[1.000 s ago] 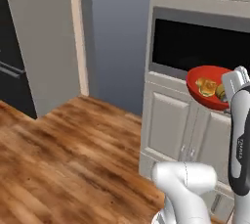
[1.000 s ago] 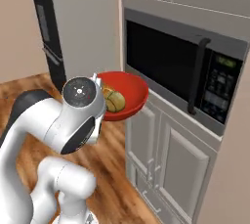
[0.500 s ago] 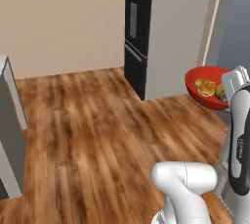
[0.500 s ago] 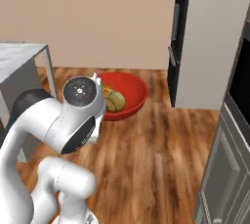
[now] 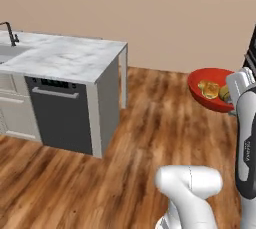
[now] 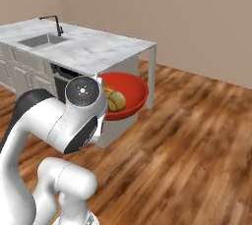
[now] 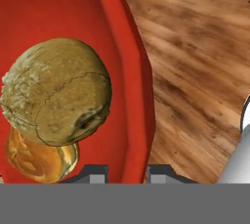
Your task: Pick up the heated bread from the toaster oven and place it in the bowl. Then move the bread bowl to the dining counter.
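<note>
- Gripper (image 7: 127, 173) sat at the bottom of my hand view with its two dark tips close together on either side of the red bowl's wall, so I read it as clamped on the rim.
- Between the fingertips (image 7: 95, 171) I saw only the thin red wall, one tip inside the bowl and one outside.
- From my seat the bowl (image 7: 128, 96) was held in the air over the wooden floor (image 7: 195, 61), touching no surface.
- Inside it lay the heated bread (image 7: 58, 98), an olive-brown roundish lump, resting partly on a paler orange-yellow food piece (image 7: 36, 159).
- On the left base view the bowl (image 5: 202, 97) hung beside the white arm (image 5: 246, 138), with the bread (image 5: 223, 93) barely visible at the arm's edge.
- On the right base view I saw the bowl (image 6: 133, 91) just past the arm's round joint, bread (image 6: 116, 101) inside.
- Ahead stood the dining counter (image 5: 75, 58), its marble top with sink (image 6: 42, 41) and black faucet (image 6: 53, 22), well apart from the bowl.
</note>
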